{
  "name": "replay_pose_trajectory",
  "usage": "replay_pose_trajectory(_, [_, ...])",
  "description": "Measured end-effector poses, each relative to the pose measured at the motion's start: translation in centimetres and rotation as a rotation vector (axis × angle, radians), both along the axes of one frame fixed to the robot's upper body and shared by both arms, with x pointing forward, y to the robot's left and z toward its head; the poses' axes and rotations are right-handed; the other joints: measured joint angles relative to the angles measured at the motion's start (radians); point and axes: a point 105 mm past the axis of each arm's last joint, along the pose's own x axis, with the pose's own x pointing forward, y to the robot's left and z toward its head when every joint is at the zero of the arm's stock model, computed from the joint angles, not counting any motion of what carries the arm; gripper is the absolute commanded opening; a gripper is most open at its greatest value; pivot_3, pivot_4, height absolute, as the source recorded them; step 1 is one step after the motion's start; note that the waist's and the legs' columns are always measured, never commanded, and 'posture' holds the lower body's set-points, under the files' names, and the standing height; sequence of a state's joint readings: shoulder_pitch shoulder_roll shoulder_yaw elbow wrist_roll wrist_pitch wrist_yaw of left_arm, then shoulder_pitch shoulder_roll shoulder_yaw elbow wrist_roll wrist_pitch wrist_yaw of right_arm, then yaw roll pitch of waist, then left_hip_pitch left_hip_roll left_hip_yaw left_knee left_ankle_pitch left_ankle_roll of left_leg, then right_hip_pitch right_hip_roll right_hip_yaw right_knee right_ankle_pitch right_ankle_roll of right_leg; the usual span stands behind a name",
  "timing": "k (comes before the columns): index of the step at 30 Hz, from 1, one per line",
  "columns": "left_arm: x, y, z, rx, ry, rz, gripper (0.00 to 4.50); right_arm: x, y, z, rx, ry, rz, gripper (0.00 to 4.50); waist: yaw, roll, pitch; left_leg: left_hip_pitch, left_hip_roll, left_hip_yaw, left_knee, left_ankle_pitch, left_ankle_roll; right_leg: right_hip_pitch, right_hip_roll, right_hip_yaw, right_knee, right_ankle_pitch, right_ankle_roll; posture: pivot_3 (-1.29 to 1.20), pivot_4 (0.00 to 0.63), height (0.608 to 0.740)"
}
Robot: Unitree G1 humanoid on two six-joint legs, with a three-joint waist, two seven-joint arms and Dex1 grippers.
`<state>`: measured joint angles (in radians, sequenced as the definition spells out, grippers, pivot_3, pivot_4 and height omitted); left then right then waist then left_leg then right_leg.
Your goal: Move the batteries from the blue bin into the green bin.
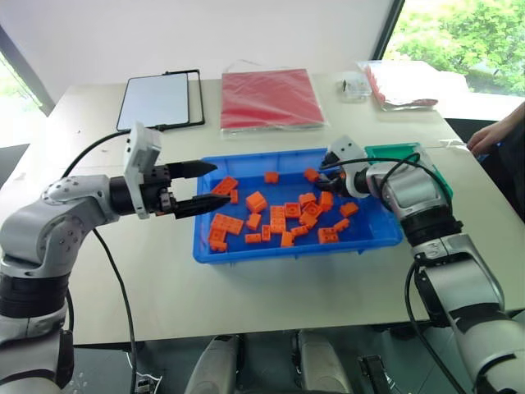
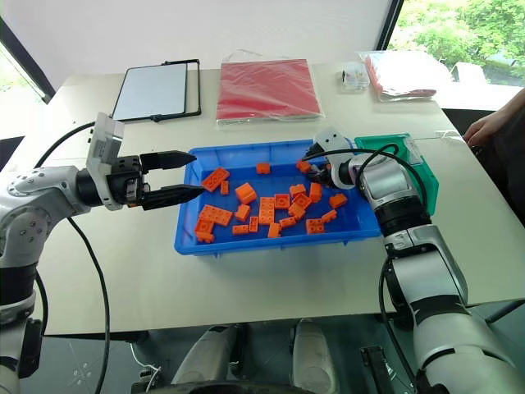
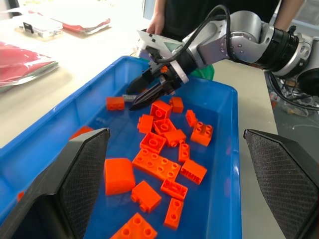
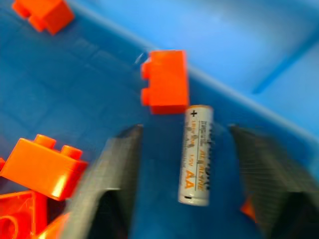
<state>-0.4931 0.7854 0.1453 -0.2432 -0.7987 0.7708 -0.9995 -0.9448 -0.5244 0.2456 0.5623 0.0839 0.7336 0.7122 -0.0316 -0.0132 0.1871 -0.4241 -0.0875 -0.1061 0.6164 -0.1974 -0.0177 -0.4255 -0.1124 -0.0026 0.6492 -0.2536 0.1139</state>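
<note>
Between the right gripper's [image 4: 182,149] parted fingers lies one AA battery [image 4: 196,155], flat on the blue bin [image 4: 279,89] floor at frame centre, ungripped. Closing squarely across its middle should avoid the orange brick [image 4: 165,81] touching its upper end.

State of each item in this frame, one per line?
battery: lying in the blue bin, between the right gripper's fingers, not clamped
blue bin: holds scattered orange bricks
green bin: contents hidden
right gripper: open
left gripper: open, holding nothing
</note>
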Motion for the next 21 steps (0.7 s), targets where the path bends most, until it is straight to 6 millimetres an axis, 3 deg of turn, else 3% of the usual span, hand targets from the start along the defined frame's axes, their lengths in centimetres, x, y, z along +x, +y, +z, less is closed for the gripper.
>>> replay_pose_trajectory(2, [0.0,0.1,0.1,-0.003,-0.005,0.004,4.50,-0.1,0.2,0.0,0.000,0.004,0.012,0.04,0.000,0.000,0.000,0.000,0.000,0.000,0.000,0.000,0.000,0.000,0.000,0.000,0.000,0.000,0.000,0.00,0.150,0.731])
replay_pose_trajectory(9, [-0.1,0.1,0.2,-0.009,-0.006,0.000,4.50,-0.6,1.0,0.8,0.009,-0.003,0.025,0.06,-0.004,0.000,0.000,0.000,0.000,0.000,0.000,0.000,0.000,0.000,0.000,0.000,0.000,0.000,0.000,0.00,0.150,0.731])
replay_pose_trajectory(11, [-0.1,0.0,0.2,-0.009,-0.006,-0.003,4.50,-1.1,1.4,2.4,0.055,-0.028,0.013,0.06,-0.004,0.000,0.000,-0.001,0.000,0.000,0.000,0.000,0.000,-0.001,0.000,0.000,0.001,0.000,0.000,0.00,0.150,0.731])
replay_pose_trajectory(14, [-0.1,0.0,0.2,-0.009,-0.006,-0.007,4.50,-2.1,1.4,6.6,0.152,-0.108,-0.021,0.06,-0.003,0.000,0.000,-0.001,0.000,-0.001,0.000,0.000,0.000,-0.002,0.000,0.000,0.000,0.000,0.000,0.00,0.150,0.731])
replay_pose_trajectory(18, [-0.1,0.0,0.2,-0.012,-0.002,-0.016,4.50,-3.2,-1.6,10.9,0.172,-0.217,-0.113,0.06,0.009,0.000,0.000,-0.001,0.000,0.000,0.000,0.000,0.000,-0.001,0.000,0.000,0.000,0.000,0.000,0.00,0.150,0.731])
replay_pose_trajectory(21, [-0.1,0.0,0.1,-0.014,-0.004,-0.024,4.50,-4.4,-7.0,11.3,0.102,-0.242,-0.249,0.06,0.028,0.000,0.000,-0.001,-0.001,0.000,0.000,0.000,0.000,0.001,-0.001,-0.001,-0.002,0.000,0.000,0.00,0.150,0.731])
